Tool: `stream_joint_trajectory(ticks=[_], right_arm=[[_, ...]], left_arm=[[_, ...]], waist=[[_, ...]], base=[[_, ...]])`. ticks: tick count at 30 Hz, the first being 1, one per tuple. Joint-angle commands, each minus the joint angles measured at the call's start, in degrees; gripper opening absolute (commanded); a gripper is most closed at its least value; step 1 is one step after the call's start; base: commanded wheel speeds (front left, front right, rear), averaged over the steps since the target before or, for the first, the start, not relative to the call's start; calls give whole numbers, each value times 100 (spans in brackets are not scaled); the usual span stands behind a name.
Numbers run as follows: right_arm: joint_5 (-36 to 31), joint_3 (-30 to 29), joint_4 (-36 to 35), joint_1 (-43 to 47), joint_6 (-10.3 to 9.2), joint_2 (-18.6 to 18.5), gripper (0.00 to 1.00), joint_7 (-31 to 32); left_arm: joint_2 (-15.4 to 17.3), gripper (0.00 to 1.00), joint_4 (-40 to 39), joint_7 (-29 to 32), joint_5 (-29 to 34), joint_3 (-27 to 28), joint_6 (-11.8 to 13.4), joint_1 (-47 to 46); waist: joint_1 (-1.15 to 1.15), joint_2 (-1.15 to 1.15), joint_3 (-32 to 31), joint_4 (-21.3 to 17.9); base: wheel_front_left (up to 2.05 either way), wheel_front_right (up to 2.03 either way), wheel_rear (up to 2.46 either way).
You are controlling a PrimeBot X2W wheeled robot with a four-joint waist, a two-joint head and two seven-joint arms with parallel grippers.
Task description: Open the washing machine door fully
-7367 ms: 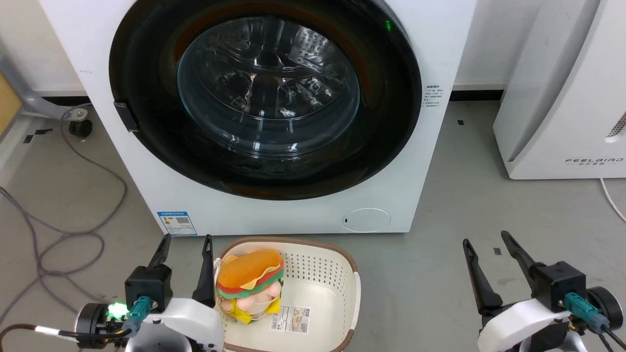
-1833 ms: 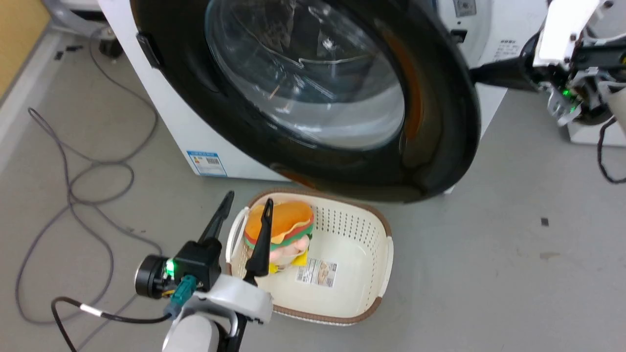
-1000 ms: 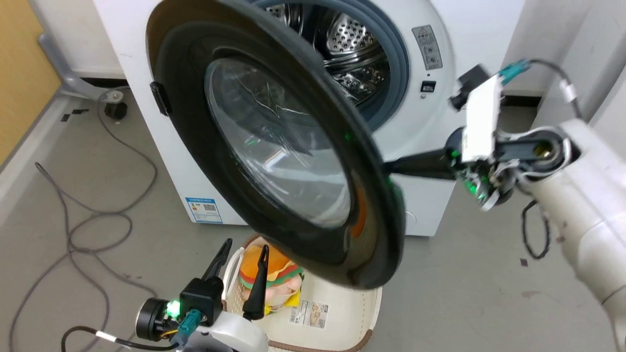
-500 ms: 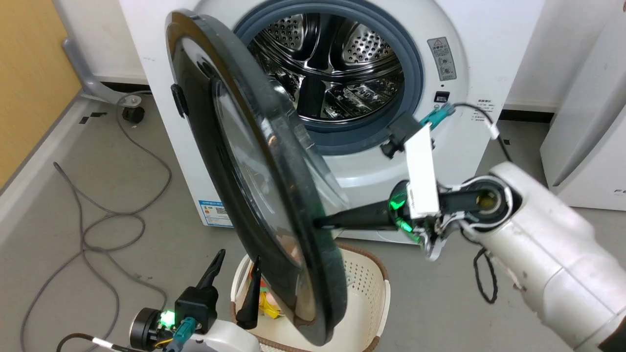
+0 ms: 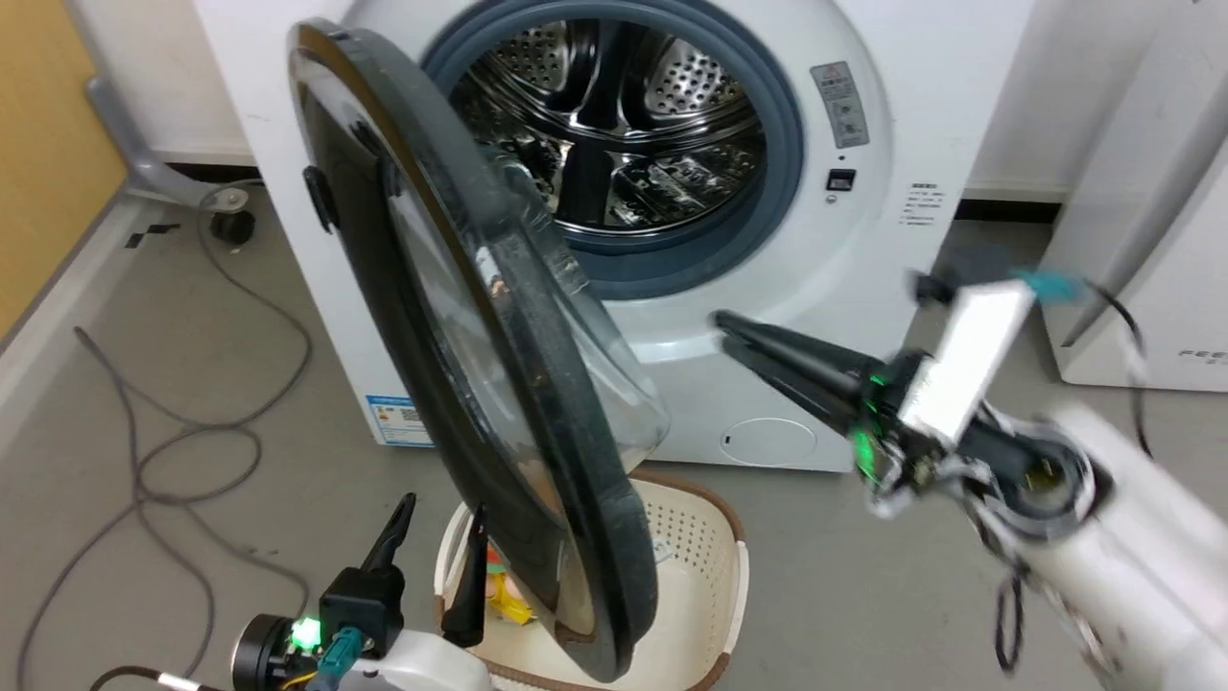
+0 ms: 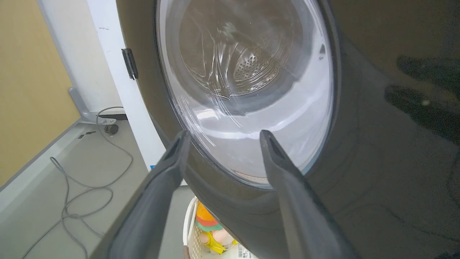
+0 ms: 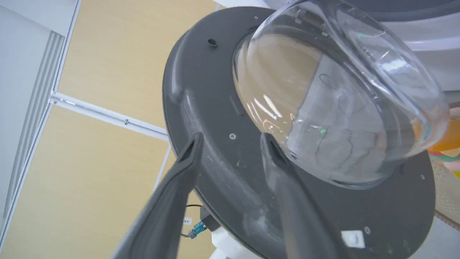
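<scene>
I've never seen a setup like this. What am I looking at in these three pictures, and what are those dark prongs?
A wheeled two-armed robot is opening a washing machine door. The top picture comes from its head camera, looking down. The other two come from cameras on its wrists, looking along each claw's two dark fingers. The right claw points toward the door, apart from it, holding nothing. The left claw is open and empty, low by a cream basket on the floor with a plush burger inside. The door stands swung out, showing the steel drum.
</scene>
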Motion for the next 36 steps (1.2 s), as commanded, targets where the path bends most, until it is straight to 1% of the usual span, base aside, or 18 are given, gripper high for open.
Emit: stream_joint_trajectory(ticks=[1,4,10,14,16,18,19,20,23,25,28,30,32,36], right_arm=[[-70,-79,-82,327,6,-70,100,-277],[-253,-323,-322,1031,6,-172,100,-1139],[-332,-928,-872,2415,6,-216,100,-2509],[-617,-1367,-995,3157,6,-243,100,-3564],[-865,-1557,-954,3432,6,-262,100,-3843],[-1342,-1758,-809,3653,6,-277,100,-3949],[-1663,-2007,-684,3742,6,-230,100,-3963],[-2071,-2397,-529,3827,6,-114,100,-3967],[-3750,-3373,-299,4032,6,326,100,-3971],[-5012,-3912,-359,4146,6,671,100,-3971],[-6858,-4564,-682,4305,6,1233,100,-3972],[-7901,-4844,-987,4409,6,1573,100,-3972],[-8900,-5009,-1307,4513,6,1755,100,-3961],[-10272,-5110,-1875,4782,6,1955,100,-3704]], left_arm=[[15,100,-25,-32,-27,32,34,71],[31,100,-27,-32,-42,70,33,91],[75,100,-29,-32,-84,182,49,117],[102,100,9,-32,-102,236,48,133],[114,100,15,-32,-110,274,63,137],[117,100,12,-32,-122,313,82,154],[121,100,10,-32,-129,336,93,165],[122,100,10,-32,-136,361,109,178],[122,100,14,-32,-149,403,126,211],[122,100,15,-32,-149,415,128,223],[124,100,10,-32,-142,426,125,219],[125,100,-1,-32,-137,440,131,214],[122,100,-14,-32,-133,455,141,210],[122,100,-31,-32,-121,476,146,199]], waist=[[0,0,11,-59],[0,0,6,-154],[0,0,-9,-336],[0,0,-46,-382],[0,0,-57,-399],[0,0,-76,-417],[0,0,-84,-431],[0,0,-91,-446],[0,0,-113,-462],[0,0,-119,-462],[0,0,-124,-439],[0,0,-124,-423],[0,0,-122,-407],[0,0,-105,-390]], base=[[0,0,0],[0,0,0],[0,0,0],[0,0,0],[0,0,0],[0,0,0],[0,0,0],[0,0,0],[0,0,0],[0,0,0],[0,0,0],[0,0,0],[0,0,0],[0,0,0]])
